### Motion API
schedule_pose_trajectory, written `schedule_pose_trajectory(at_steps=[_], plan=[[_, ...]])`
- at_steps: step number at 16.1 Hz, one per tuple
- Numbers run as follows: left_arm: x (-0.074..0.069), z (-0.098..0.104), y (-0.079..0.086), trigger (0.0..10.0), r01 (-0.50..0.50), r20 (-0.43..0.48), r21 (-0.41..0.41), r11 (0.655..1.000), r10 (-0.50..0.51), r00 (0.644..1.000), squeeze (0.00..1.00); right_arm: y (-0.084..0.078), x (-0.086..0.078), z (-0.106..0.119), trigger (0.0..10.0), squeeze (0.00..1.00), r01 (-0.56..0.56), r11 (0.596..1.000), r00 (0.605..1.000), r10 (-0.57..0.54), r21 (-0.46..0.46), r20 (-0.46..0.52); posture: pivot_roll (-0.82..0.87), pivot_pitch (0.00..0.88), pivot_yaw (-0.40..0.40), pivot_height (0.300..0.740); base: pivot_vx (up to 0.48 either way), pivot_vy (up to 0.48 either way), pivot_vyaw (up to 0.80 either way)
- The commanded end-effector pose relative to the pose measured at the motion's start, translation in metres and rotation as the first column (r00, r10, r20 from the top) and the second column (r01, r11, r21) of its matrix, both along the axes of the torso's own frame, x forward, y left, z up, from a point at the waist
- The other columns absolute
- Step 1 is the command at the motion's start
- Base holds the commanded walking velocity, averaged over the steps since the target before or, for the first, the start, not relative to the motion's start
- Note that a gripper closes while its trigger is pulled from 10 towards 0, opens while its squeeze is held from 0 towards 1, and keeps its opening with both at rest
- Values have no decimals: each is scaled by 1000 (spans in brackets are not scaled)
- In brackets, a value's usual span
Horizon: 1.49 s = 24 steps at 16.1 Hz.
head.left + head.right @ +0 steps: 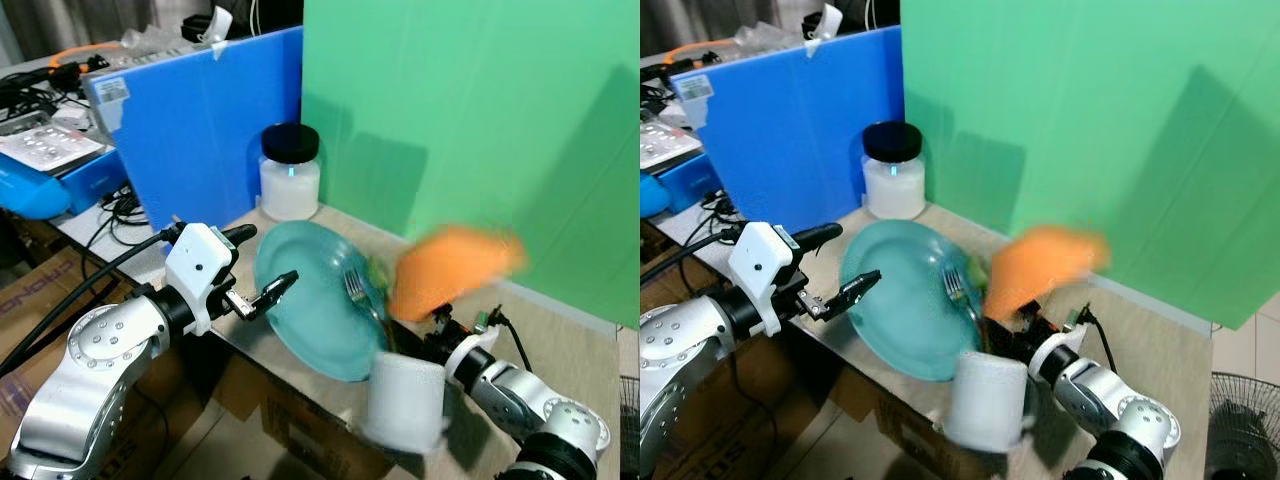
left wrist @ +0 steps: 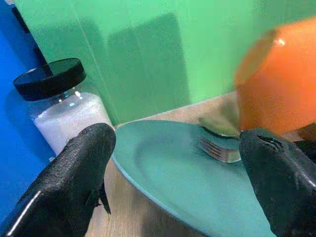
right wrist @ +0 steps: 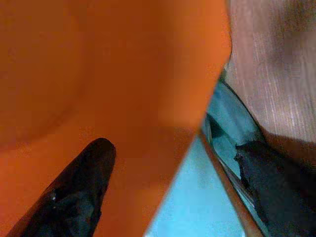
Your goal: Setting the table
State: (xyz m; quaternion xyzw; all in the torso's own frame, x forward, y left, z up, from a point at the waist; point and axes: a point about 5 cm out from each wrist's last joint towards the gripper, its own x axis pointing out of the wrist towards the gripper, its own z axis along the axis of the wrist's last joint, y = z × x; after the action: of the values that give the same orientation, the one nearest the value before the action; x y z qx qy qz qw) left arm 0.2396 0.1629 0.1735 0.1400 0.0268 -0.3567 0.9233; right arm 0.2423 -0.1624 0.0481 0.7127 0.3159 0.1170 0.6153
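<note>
A teal plate (image 1: pixel 310 310) lies on the wooden table (image 1: pixel 560 340), with a fork (image 1: pixel 358 292) on its right half. An orange bowl (image 1: pixel 455 265), blurred and tilted, stands raised at the plate's right edge. My right gripper (image 1: pixel 440 325) is just below it. In the right wrist view the bowl's wall (image 3: pixel 113 84) passes between the two spread fingers, with the plate (image 3: pixel 197 207) behind. My left gripper (image 1: pixel 270 255) hovers open at the plate's left rim, holding nothing. A white cup (image 1: pixel 405 400) sits blurred at the table's front edge.
A jar (image 1: pixel 290 172) with a black lid and white contents stands at the back left corner. A blue board (image 1: pixel 200 140) and a green backdrop (image 1: pixel 480 130) wall in the table. Cardboard boxes (image 1: pixel 290 420) sit below the front edge. A wire basket stands at the right.
</note>
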Motion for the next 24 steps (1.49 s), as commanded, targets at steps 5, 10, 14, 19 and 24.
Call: schedule_pose_trajectory(at_steps=[5,10,14,19,24], plan=[[19,16,0,10000,-131,89,-63,989,136,987,0,46,65,231,10000,0,282,861,594,189,-423,782,133,0,0,740,0,0,0],[19,17,1,10000,-137,94,-64,989,142,985,0,46,64,238,10000,1000,286,871,563,184,-399,806,137,0,0,740,0,0,0],[19,18,-2,10000,-133,93,-82,988,141,986,0,47,60,252,10000,1000,338,831,480,251,-442,841,135,0,0,740,0,0,0],[16,18,-5,10000,-116,92,-92,989,124,988,0,56,49,255,10000,1000,340,800,405,350,-495,844,134,0,0,740,0,0,0],[15,16,-8,10000,-109,82,-100,989,118,990,0,59,47,224,10000,0,390,620,447,519,-681,729,132,0,56,740,0,0,0]])
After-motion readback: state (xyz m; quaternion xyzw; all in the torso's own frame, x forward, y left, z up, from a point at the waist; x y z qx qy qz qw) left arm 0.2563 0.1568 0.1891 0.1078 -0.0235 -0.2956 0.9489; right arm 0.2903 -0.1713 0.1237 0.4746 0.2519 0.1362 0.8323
